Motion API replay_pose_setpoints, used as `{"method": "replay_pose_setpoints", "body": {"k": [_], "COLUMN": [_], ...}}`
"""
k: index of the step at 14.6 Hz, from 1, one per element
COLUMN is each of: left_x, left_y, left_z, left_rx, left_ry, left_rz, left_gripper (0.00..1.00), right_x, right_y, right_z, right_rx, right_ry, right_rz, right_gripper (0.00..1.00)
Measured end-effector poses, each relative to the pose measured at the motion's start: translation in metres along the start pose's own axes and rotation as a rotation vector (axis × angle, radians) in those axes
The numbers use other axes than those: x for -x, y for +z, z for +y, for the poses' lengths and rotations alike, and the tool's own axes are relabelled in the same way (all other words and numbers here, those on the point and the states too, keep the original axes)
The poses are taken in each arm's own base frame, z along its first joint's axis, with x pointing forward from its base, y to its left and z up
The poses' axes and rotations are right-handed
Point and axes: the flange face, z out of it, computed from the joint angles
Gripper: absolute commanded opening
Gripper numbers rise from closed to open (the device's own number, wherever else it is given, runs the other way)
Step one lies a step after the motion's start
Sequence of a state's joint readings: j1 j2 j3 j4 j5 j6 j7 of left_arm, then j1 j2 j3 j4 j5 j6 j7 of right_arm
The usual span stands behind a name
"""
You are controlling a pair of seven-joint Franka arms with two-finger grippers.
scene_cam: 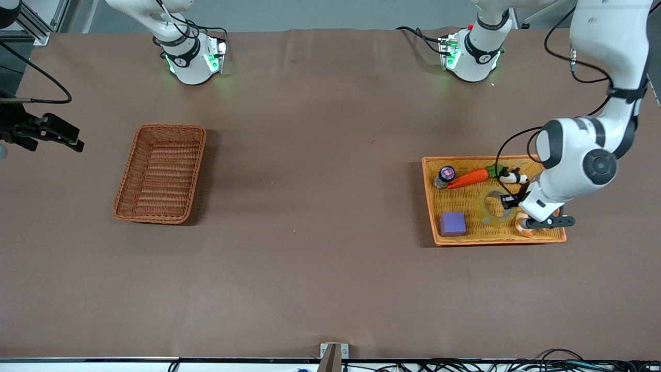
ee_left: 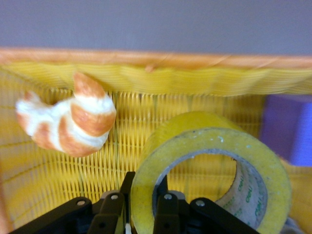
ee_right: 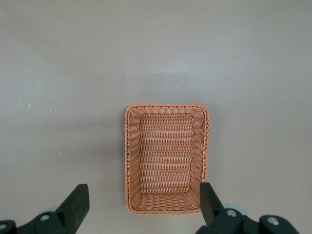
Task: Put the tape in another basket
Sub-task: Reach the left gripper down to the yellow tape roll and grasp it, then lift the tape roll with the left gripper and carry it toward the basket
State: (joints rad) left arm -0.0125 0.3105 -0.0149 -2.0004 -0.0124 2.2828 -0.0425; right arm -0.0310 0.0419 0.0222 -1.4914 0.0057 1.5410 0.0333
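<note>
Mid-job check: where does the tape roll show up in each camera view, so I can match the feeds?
Front view: the tape is above the orange-yellow tray basket, held in the left gripper.
Left wrist view: the tape fills the foreground, one finger inside its ring, one outside.
Right wrist view: not in it; only the empty reddish-brown basket below the right gripper.
Shared landmark: the croissant beside the tape.

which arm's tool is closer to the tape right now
Left. The left tool is above the orange tray, its fingers straddling the wall of the tape. The right tool hangs open high above the reddish-brown basket.
</note>
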Motion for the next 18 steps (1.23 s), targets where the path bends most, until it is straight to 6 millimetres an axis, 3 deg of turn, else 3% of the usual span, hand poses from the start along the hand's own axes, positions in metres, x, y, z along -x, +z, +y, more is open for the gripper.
{"method": "replay_pose_setpoints", "body": {"k": [2, 5, 6, 8, 10, 14, 18], "left_x": [-0.008, -0.008, -0.004, 0.009, 0.029, 0.075, 0.093], "left_y": [-0.064, -0.142, -0.156, -0.161, -0.141, -0.06, 0.02], "left_z": [0.027, 0.098, 0.126, 0.189, 0.258, 0.391, 0.478], "left_rx": [0.011, 0.031, 0.041, 0.067, 0.044, -0.035, 0.042], "left_ry": [0.043, 0.108, 0.116, 0.111, 0.108, 0.078, 0.048], "left_rz": [0.008, -0.022, -0.019, -0.026, -0.054, -0.076, -0.088], "left_gripper": [0.01, 0.01, 0.02, 0.01, 0.01, 0.04, 0.09], "right_x": [0.0, 0.0, 0.0, 0.0, 0.0, 0.0, 0.0], "right_y": [0.0, 0.0, 0.0, 0.0, 0.0, 0.0, 0.0], "right_z": [0.0, 0.0, 0.0, 0.0, 0.0, 0.0, 0.0], "right_rx": [0.0, 0.0, 0.0, 0.0, 0.0, 0.0, 0.0], "right_ry": [0.0, 0.0, 0.0, 0.0, 0.0, 0.001, 0.001], "right_rz": [0.0, 0.0, -0.001, -0.001, -0.001, -0.002, -0.002], "right_gripper": [1.0, 1.0, 1.0, 1.0, 1.0, 1.0, 1.0]}}
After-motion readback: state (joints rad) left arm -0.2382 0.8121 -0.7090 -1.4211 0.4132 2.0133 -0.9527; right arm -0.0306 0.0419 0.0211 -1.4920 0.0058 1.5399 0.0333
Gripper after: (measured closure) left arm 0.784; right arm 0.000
